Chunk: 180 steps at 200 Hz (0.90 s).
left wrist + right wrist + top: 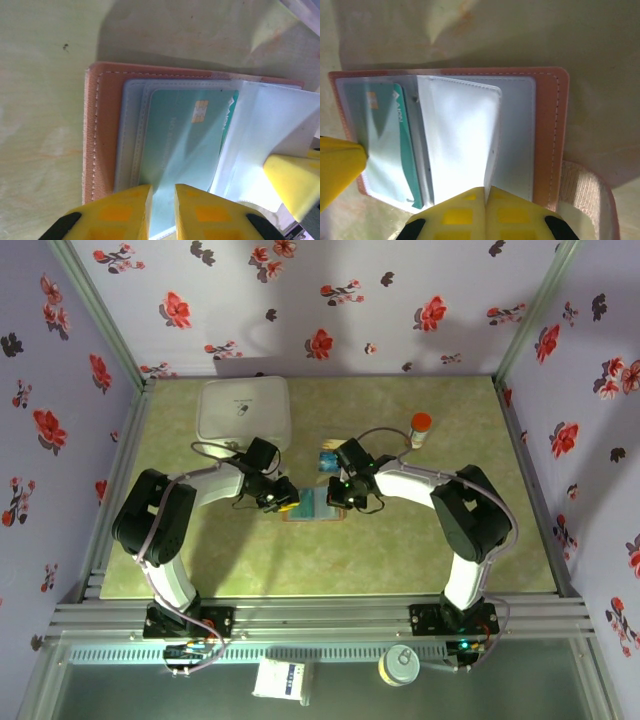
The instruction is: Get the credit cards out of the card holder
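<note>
The card holder [312,506] lies open on the green mat between both grippers, its tan leather border [100,125] [547,135] facing up. A teal credit card [185,135] [402,145] with a gold chip sits inside a clear sleeve. My left gripper [283,502] [161,187] stands over that sleeve's near edge with a narrow gap between its jaws, clamping nothing. My right gripper [338,502] [485,190] is shut on the edge of a clear sleeve page, lifting it. A blue card [326,460] lies on the mat just beyond the holder.
A white rounded box [243,408] sits at the back left. An orange-capped bottle [421,427] stands at the back right. A tan woven strap [585,195] lies beside the holder's right edge. Floral walls enclose the mat on three sides.
</note>
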{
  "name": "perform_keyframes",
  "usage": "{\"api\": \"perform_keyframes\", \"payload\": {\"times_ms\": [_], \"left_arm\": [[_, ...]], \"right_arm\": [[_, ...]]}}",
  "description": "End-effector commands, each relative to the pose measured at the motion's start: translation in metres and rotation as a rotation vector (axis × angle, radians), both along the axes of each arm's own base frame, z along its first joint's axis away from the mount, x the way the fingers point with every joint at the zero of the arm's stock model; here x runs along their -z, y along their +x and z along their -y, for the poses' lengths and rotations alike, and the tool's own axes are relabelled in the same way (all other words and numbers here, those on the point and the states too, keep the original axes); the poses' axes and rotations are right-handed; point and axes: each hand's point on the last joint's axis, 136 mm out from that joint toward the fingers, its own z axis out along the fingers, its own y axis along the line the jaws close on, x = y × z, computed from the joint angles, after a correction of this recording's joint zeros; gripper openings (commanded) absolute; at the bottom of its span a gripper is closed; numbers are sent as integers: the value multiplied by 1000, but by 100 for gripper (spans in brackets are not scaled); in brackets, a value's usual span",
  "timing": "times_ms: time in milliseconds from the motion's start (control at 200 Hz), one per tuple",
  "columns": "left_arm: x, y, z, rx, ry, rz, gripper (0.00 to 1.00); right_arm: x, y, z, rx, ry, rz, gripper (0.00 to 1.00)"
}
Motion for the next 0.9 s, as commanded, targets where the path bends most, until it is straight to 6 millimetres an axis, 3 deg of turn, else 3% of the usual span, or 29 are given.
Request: {"api": "perform_keyframes", "payload": {"times_ms": [0,220,420,640,750,895], "left_arm": [[9,-5,-11,0,45,-29,20],[9,-7,-12,2,48,-30,20],[11,-8,-10,3,42,-40,20],[10,-10,-9,5,38,-41,19],[11,-11,-8,4,39,-42,17],[3,-9,-7,-3,26,-26,14]], "right_arm": [[20,-8,25,1,-116,-31,7],[8,-9,41,-10,-196,-4,15],[-13,-7,53,-18,-254,37,23],[-37,-2,61,-29,-307,86,25],[-41,0,55,-39,-291,93,25],[-44,2,27,-50,-147,86,22]]}}
